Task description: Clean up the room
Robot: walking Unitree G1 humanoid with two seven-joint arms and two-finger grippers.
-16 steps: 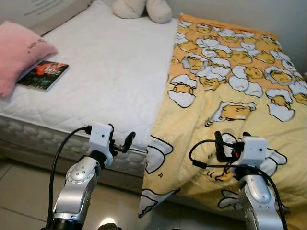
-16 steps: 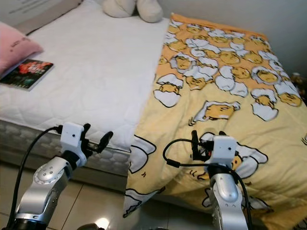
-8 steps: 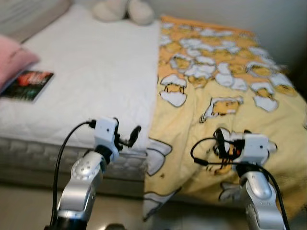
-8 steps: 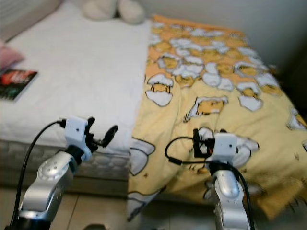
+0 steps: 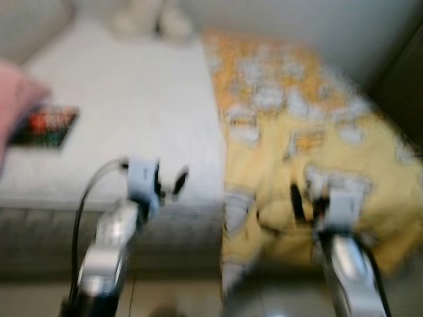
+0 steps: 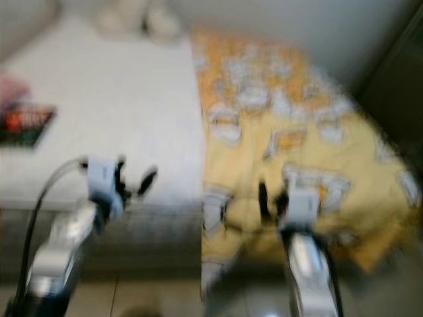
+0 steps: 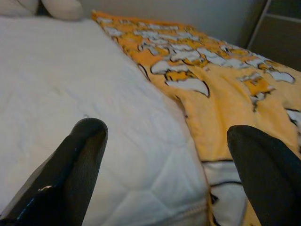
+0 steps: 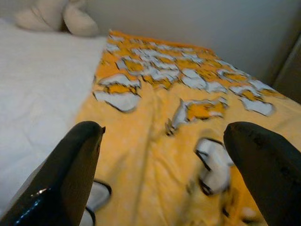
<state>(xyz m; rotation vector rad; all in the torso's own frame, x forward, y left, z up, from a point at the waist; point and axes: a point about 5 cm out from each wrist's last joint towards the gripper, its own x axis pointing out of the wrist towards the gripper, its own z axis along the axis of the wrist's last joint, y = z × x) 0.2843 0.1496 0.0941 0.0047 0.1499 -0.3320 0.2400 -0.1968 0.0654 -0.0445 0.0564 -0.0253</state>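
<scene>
Left gripper (image 7: 160, 160) is spread wide with nothing between its fingers, hanging over the bare white mattress (image 7: 70, 94) near the front edge; right gripper (image 8: 160, 160) is equally wide open and empty, poised over the yellow blanket (image 8: 155, 113). You've got nothing in hand on either side, so my read is the tidy-up has barely started. The blanket covers only the right half of the bed and its near corner droops over the front edge toward the floor, so it looks like it needs spreading or folding. A book (image 5: 45, 125) lies on the mattress at the far left, just beside a pink pillow (image 5: 16, 99), and pale plush shapes (image 8: 51, 19) sit at the head of the bed. Count: one blanket, one book, one pink pillow, two grippers. The plush could be one toy or two; head views are too blurred and wrist views crop it, so can't tell.
</scene>
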